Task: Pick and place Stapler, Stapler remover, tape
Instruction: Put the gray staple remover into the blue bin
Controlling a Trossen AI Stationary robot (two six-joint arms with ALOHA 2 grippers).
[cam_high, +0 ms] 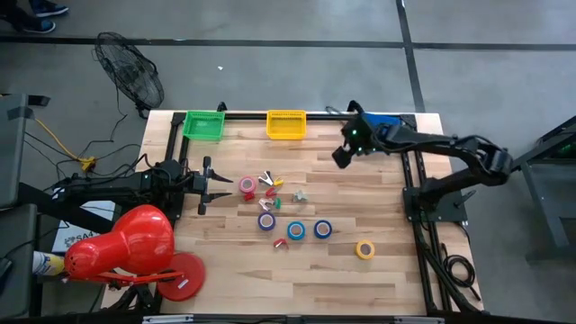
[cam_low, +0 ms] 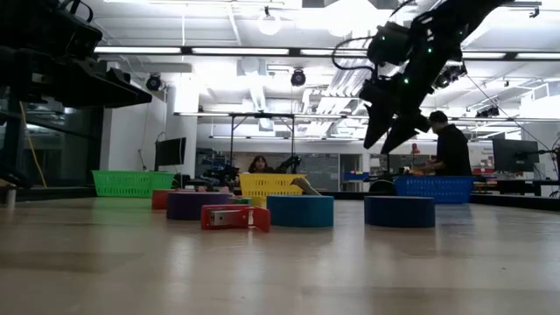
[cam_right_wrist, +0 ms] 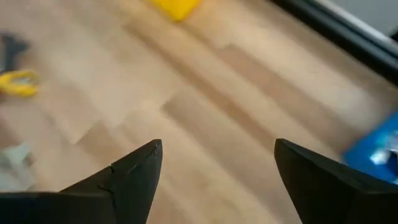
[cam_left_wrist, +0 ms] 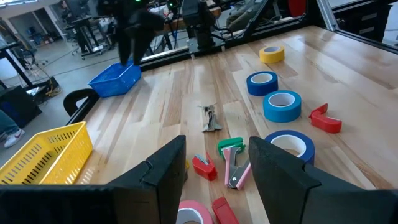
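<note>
Several tape rolls lie flat on the wooden table (cam_high: 360, 198): pink-red (cam_high: 248, 186), purple-blue (cam_high: 267, 220), two blue (cam_high: 296, 230) (cam_high: 322, 229) and yellow (cam_high: 364, 249). Small red, yellow, green and pink pieces (cam_left_wrist: 233, 167) and a grey metal piece (cam_left_wrist: 210, 118) lie among them. I cannot tell which is the stapler and which the stapler remover. My left gripper (cam_high: 205, 186) stands open and level at the table's left edge, pointing at the pile. My right gripper (cam_high: 342, 157) hangs open above the far right of the table, tilted down, nothing between its fingers (cam_right_wrist: 134, 171).
A green basket (cam_high: 204, 124), a yellow basket (cam_high: 286, 124) and a blue basket (cam_high: 389, 120) stand along the far edge, the blue one under my right arm. A red object (cam_high: 126, 247) sits off the near left corner. People (cam_low: 451, 144) are in the room behind.
</note>
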